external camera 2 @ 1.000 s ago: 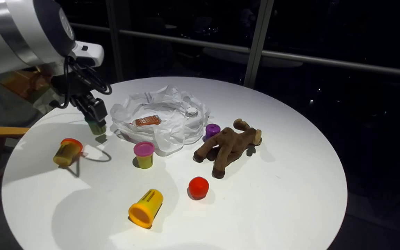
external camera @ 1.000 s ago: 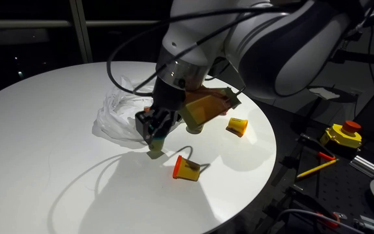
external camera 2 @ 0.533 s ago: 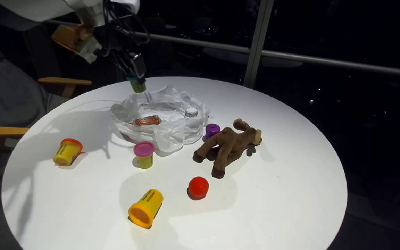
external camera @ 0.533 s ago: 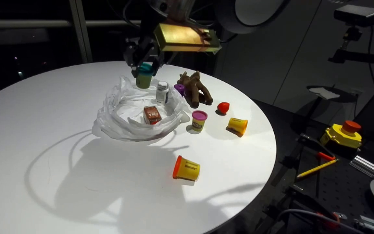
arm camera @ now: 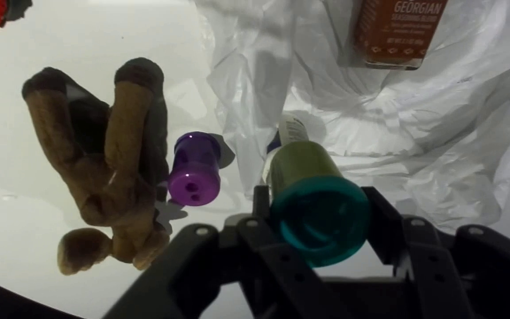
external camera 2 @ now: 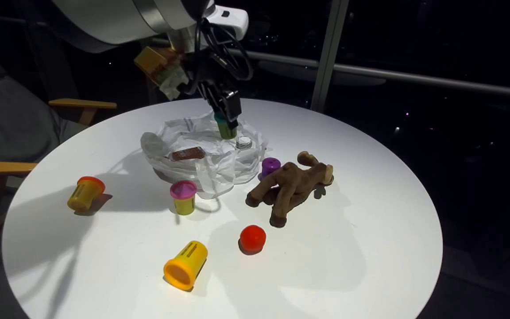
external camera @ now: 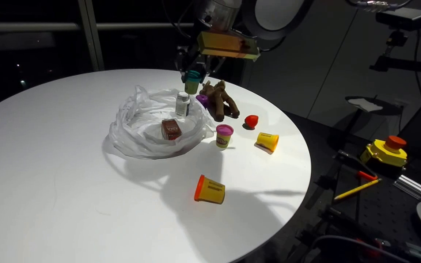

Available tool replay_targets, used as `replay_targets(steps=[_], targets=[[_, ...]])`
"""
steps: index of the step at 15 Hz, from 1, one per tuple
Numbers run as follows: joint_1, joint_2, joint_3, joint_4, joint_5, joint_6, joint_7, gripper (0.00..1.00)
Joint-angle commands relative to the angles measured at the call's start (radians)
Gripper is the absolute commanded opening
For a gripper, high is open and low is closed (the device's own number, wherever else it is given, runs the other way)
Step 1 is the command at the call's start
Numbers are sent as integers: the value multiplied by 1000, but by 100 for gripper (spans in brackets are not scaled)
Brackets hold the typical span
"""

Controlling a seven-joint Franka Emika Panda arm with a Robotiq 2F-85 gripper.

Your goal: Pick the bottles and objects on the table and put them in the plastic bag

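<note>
Hanging at the edge of a crumpled, translucent white plastic bag (external camera: 141, 146), a tapered yellow-green cup with a teal top (external camera: 192, 84) is clamped by the black gripper (arm camera: 318, 210), one finger being pressed against each side of the top. Within the bag are held a white plastic bottle (external camera: 182, 106), near the cup, and a reddish-brown seasoning bottle (external camera: 170, 128). Just outside it are set a glossy purple plastic canister (arm camera: 194, 170) and an upright yellow tub with a pink lid (external camera 2: 184, 198). Close beside the canister, a brown plush animal (external camera 2: 291, 188) is laid with its legs stretched out. Farther off on the round white table (external camera 2: 326, 270) are seen a rounded red piece (external camera 2: 253, 239), an orange-lidded yellow tub (external camera: 268, 141) and a red-lidded yellow tub (external camera: 211, 190), both tubs being tipped on their sides.
</note>
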Motion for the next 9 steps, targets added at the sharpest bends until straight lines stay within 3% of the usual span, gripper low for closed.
replay_targets(steps=[1, 2, 4, 9], targets=[[-55, 9, 57, 0, 84, 2, -56, 23], [-13, 10, 21, -4, 154, 8, -105, 23], [-2, 15, 29, -4, 217, 4, -147, 23], [42, 86, 3, 20, 303, 7, -206, 23]])
